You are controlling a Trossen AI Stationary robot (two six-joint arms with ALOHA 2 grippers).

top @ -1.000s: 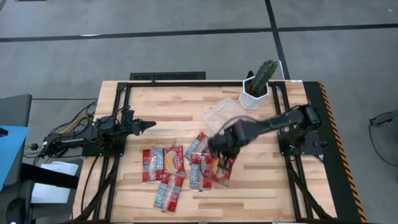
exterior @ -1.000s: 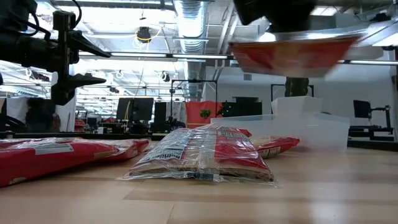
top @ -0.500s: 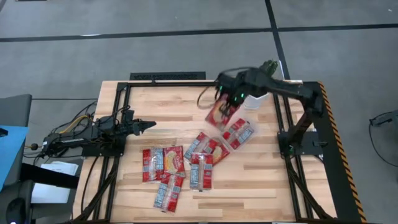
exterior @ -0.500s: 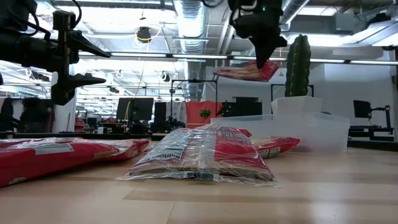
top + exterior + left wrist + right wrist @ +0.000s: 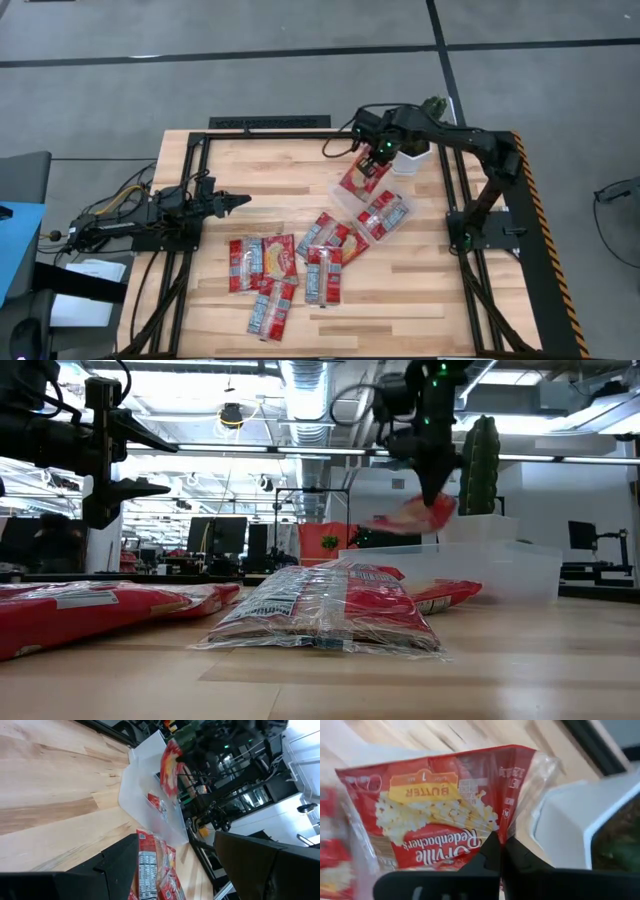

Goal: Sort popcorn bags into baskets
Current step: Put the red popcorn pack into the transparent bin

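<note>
Right arm held a popcorn bag over the clear tray

Left of the tray (image 5: 352, 192), the left tool (image 5: 238, 200) waited, fingers parted. The right tool (image 5: 376, 152) gripped a popcorn bag (image 5: 362, 174) by its edge above the tray; lowering before release seemed wise. The bag hung tilted, long axis toward the cactus pot (image 5: 408, 152).

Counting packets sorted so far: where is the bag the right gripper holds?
High view: right gripper holds the popcorn bag above the clear tray, beside the cactus pot.

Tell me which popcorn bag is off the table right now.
The popcorn bag pinched in the right gripper, hanging over the clear tray beside the cactus pot. One bag lies in the tray, the rest on the wood.
</note>
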